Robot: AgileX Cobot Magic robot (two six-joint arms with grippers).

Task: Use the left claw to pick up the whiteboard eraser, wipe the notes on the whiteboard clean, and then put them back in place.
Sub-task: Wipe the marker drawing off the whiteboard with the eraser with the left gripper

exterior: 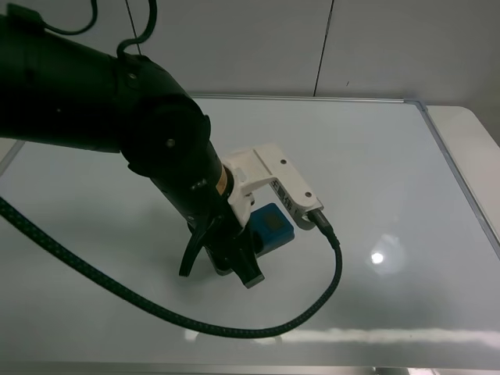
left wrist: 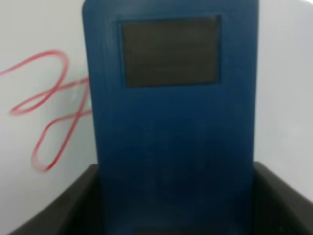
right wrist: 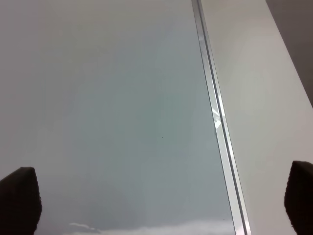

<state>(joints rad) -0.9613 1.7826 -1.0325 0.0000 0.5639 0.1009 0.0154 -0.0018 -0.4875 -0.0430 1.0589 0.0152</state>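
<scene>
The teal-blue whiteboard eraser (left wrist: pixel 171 122) fills the left wrist view, its lower end clamped between the two dark fingers (left wrist: pixel 63 205) of the left claw (left wrist: pixel 173 215). From above, the left claw (exterior: pixel 234 262) reaches down to the middle of the whiteboard (exterior: pixel 375 156), and a corner of the eraser (exterior: pixel 272 226) shows beside it. The red looping notes (left wrist: pixel 49 107) lie on the board right beside the eraser; in the high view the arm hides them. My right gripper (right wrist: pixel 159 200) hangs open over the whiteboard (right wrist: pixel 98 98), holding nothing.
A black braided cable (exterior: pixel 312 308) loops from the white camera block (exterior: pixel 277 180) across the board's front. The silver frame (right wrist: pixel 215 117) runs along the board's right edge, with plain white table (exterior: pixel 473 148) beyond it.
</scene>
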